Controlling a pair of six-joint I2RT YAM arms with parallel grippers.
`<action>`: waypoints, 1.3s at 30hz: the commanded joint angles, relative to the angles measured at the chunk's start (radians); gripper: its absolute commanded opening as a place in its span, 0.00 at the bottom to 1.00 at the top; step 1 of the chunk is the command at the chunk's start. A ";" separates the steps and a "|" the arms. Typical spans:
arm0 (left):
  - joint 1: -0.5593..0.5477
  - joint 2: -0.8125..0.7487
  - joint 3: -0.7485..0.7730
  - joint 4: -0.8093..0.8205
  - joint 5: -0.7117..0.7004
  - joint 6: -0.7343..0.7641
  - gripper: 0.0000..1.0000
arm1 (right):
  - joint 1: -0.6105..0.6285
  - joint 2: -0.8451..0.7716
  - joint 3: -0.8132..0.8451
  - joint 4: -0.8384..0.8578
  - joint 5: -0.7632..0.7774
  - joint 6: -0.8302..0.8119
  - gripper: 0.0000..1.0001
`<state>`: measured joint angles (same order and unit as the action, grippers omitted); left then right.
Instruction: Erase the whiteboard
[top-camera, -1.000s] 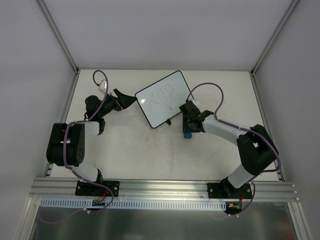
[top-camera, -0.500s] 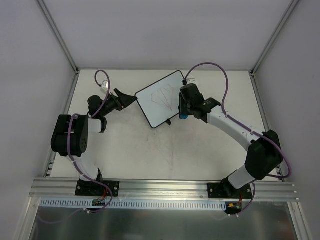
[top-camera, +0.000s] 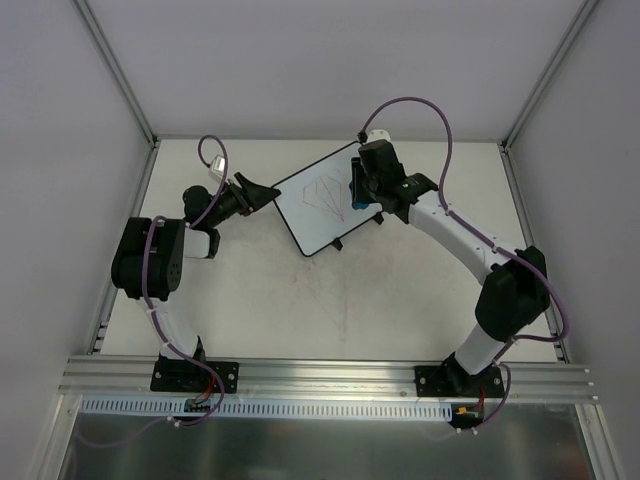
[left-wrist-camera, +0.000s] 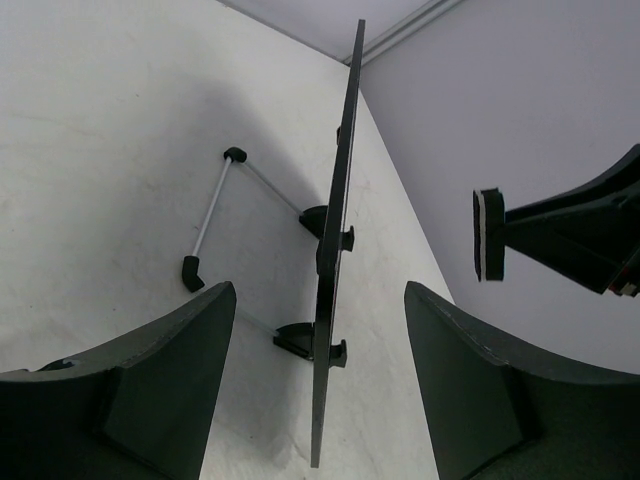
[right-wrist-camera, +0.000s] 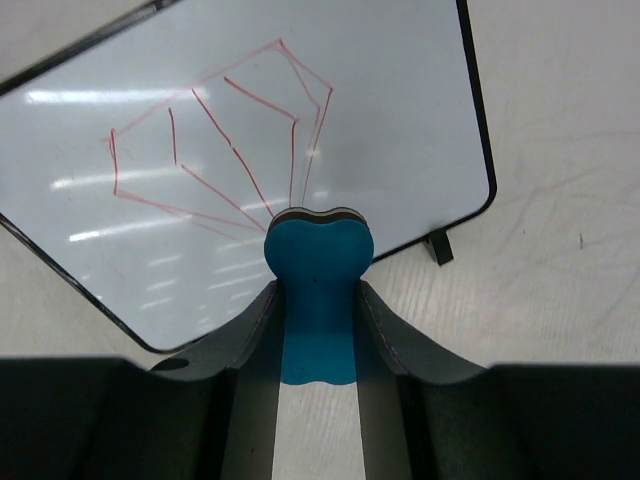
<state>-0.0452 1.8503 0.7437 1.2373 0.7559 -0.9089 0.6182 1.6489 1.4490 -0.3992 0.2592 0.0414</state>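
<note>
While the whiteboard (right-wrist-camera: 400, 130) gleams, right pincer (right-wrist-camera: 318, 312) clamps bone-shaped eraser (right-wrist-camera: 318, 255).

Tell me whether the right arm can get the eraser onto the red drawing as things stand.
Probably yes. The right tool grips the blue eraser just in front of the whiteboard, facing the red drawing, with nothing between. The left tool straddles the board's edge, clear of the drawing.

Small whiteboard (top-camera: 310, 220) propped at an angle on the table.
We see a white rectangle with rounded corners, a thin black frame and small black feet, leaning on a rear wire stand; a red faceted line drawing remains unerased.
</note>
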 joint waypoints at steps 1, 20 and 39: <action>-0.012 0.009 0.029 0.093 0.023 0.008 0.69 | -0.026 0.032 0.080 0.124 -0.027 -0.067 0.00; -0.045 0.021 0.056 0.082 0.016 0.038 0.56 | -0.075 0.107 0.083 0.253 -0.083 -0.044 0.00; -0.067 0.027 0.045 0.013 -0.024 0.088 0.39 | -0.080 0.112 0.057 0.283 -0.086 -0.011 0.00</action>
<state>-0.0975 1.8786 0.7822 1.2217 0.7410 -0.8684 0.5446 1.7638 1.5124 -0.1612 0.1749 0.0181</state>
